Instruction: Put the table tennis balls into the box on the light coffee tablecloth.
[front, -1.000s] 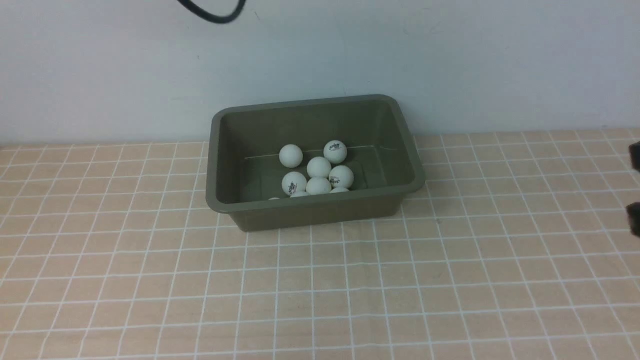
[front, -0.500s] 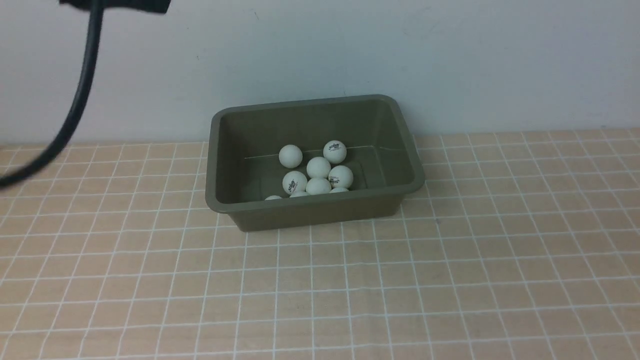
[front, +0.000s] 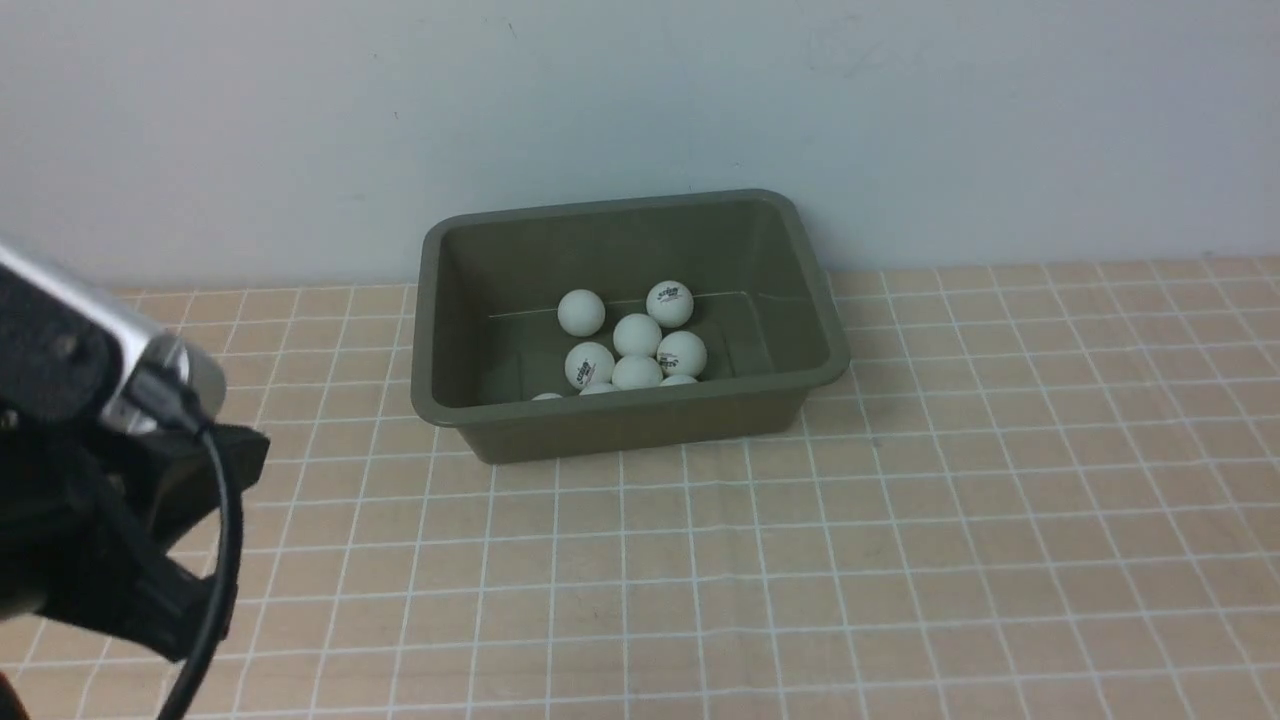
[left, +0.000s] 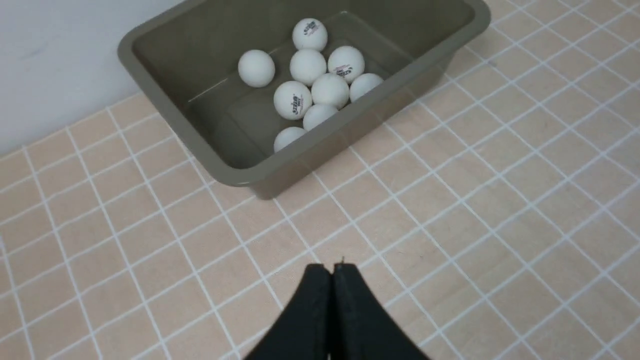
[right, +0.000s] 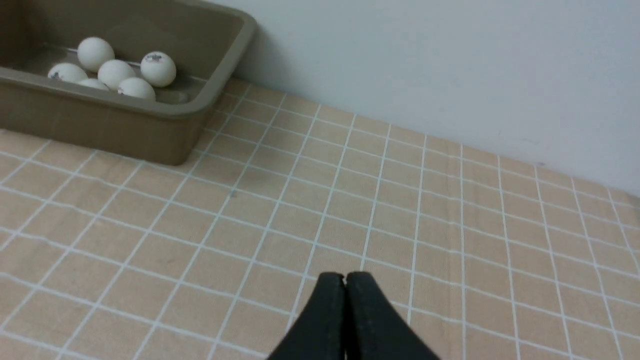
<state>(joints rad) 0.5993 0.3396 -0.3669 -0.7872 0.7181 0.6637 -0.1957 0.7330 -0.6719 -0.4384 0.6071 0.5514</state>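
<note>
Several white table tennis balls lie clustered inside the olive-green box, which stands at the back of the light coffee tablecloth near the wall. The left wrist view shows the balls in the box ahead of my left gripper, which is shut and empty above bare cloth. My right gripper is also shut and empty over the cloth, well to the right of the box and its balls. The left arm fills the front view's lower left corner.
A pale wall rises directly behind the box. A black cable hangs from the left arm's wrist. No balls show on the cloth outside the box.
The left arm swung down from the top of the front view into the lower left corner. The right gripper's tips left the right edge. The balls stayed in the box.
</note>
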